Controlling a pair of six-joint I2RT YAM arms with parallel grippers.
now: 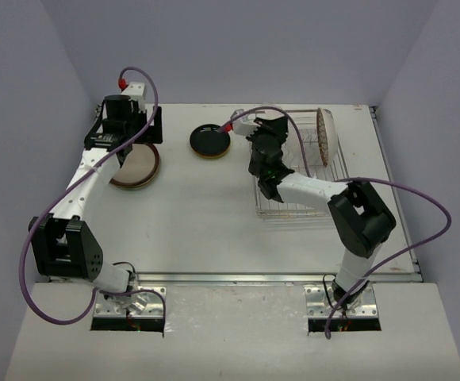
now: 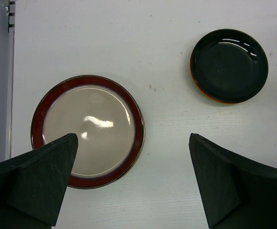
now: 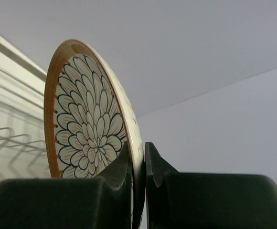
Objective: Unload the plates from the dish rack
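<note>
Right claw (image 3: 137, 153) pinches the flower plate (image 3: 88, 124), held upright in the air above the dish rack's back left part; left claw (image 2: 133, 139) spreads wide, empty.

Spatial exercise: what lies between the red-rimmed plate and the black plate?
Only bare table separates the red-rimmed plate and black plate, per left wrist view.

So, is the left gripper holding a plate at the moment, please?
No: the left gripper is open and empty, and the red-rimmed plate lies flat on the table below it.
</note>
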